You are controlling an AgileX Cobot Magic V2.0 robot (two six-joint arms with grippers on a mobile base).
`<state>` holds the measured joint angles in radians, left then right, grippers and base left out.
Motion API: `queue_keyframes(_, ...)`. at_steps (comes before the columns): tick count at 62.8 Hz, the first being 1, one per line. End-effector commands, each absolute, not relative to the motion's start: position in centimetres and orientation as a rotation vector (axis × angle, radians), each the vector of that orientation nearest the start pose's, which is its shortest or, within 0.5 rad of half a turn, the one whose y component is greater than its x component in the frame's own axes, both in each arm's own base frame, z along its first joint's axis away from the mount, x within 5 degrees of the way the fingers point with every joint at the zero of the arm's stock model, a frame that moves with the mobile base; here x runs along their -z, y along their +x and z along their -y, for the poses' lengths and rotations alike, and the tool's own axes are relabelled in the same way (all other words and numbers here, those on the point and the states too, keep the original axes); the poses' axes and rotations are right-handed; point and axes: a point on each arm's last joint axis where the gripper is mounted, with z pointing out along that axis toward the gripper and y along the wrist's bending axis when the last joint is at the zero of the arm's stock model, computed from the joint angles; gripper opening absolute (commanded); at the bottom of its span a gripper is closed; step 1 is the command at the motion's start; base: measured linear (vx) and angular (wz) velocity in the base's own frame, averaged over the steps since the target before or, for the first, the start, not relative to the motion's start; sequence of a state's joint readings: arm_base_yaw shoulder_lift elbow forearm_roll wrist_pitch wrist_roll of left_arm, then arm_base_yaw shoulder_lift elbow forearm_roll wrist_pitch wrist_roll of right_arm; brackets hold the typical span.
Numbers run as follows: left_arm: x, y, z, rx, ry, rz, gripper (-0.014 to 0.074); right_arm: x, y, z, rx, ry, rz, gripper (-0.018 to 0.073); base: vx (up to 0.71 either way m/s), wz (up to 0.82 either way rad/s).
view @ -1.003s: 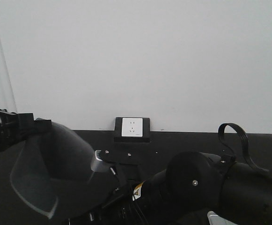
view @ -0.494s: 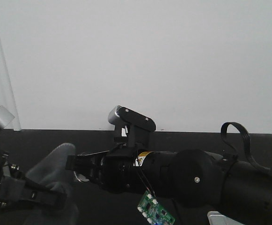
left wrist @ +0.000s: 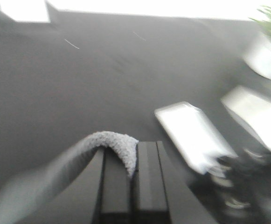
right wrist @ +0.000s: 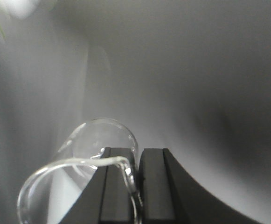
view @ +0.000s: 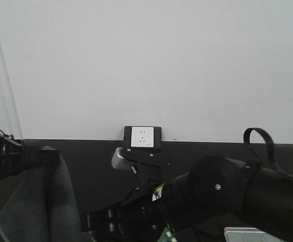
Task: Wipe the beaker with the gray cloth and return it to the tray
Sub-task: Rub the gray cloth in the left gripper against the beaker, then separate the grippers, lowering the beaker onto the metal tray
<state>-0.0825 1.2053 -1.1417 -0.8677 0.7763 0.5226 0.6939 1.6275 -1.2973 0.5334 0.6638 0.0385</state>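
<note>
**Left pincer** (left wrist: 134, 156): fingers almost together, clamped on a fold of the cloth (left wrist: 116, 142). The rest of the cloth trails away to the pincer's left and back toward the wrist.

**Right pincer** (right wrist: 140, 158): narrow, gripping the rim of the beaker (right wrist: 102, 140). The beaker is tilted on its side with its mouth toward the wrist, and its body reaches ahead and left of the fingers. Past it there is gray blur, with a blurred white pot and green leaves at the top left.

**Ahead of the left pincer**, to its right: the tray (left wrist: 193, 135), blurred and bright, flat on the dark worktop (left wrist: 79, 84) and apart from the pincer.

**Farther right:** a pale bin (left wrist: 256, 116) with a smeared outline, then a plant (left wrist: 268, 28) in a white pot.

**Farthest, front view:** a socket (view: 142, 136) at the foot of the white wall (view: 146, 65), behind both arms.
</note>
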Motion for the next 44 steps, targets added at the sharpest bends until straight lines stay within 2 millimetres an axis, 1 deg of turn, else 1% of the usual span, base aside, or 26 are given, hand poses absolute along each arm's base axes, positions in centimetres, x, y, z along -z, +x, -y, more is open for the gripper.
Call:
queue_keyframes(1,-40.5,24.5,6.4,0.640,0.245,-2.015,0.0000,-32.4,27.4,-22.1,-0.833,-0.384,-2.469,-0.0011,0.00,0.00)
queue_keyframes(6,-40.0,24.4,6.0,0.555,0.286,-2.057,0.0000,-32.2,28.8,-18.9,-0.716,-0.351,-2.525,-0.0011,0.00,0.00)
queue_keyframes(11,-39.7,24.6,5.6,0.483,0.298,-2.085,0.0004,-31.7,30.1,-15.0,-0.536,-0.322,-2.590,-0.0011,0.00,0.00)
queue_keyframes(19,-38.7,25.4,5.4,0.438,0.281,-2.139,0.0012,-30.9,31.1,-9.5,-0.237,-0.285,-2.704,-0.0011,0.00,0.00)
queue_keyframes(23,-37.9,26.1,5.4,0.444,0.279,-2.172,0.0027,-30.7,31.3,-7.1,-0.148,-0.236,-2.745,-0.0011,0.00,0.00)
queue_keyframes(28,-36.6,27.3,5.6,0.455,0.273,-2.221,0.0052,-30.6,31.4,-5.3,-0.104,-0.215,-2.773,-0.0011,0.00,0.00)
queue_keyframes(32,-35.2,28.5,5.7,0.462,0.267,-2.273,0.0087,-30.4,31.6,-3.9,-0.086,-0.179,-2.797,-0.0011,0.00,0.00)
queue_keyframes(38,-33.3,29.9,5.8,0.465,0.261,-2.334,0.0141,-29.5,31.9,-2.7,-0.075,-0.130,-2.853,-0.0011,0.00,0.00)
queue_keyframes(44,-31.6,31.0,5.9,0.473,0.258,-2.393,0.0224,-28.1,32.5,-1.9,-0.058,-0.101,-2.905,-0.0011,0.00,0.00)
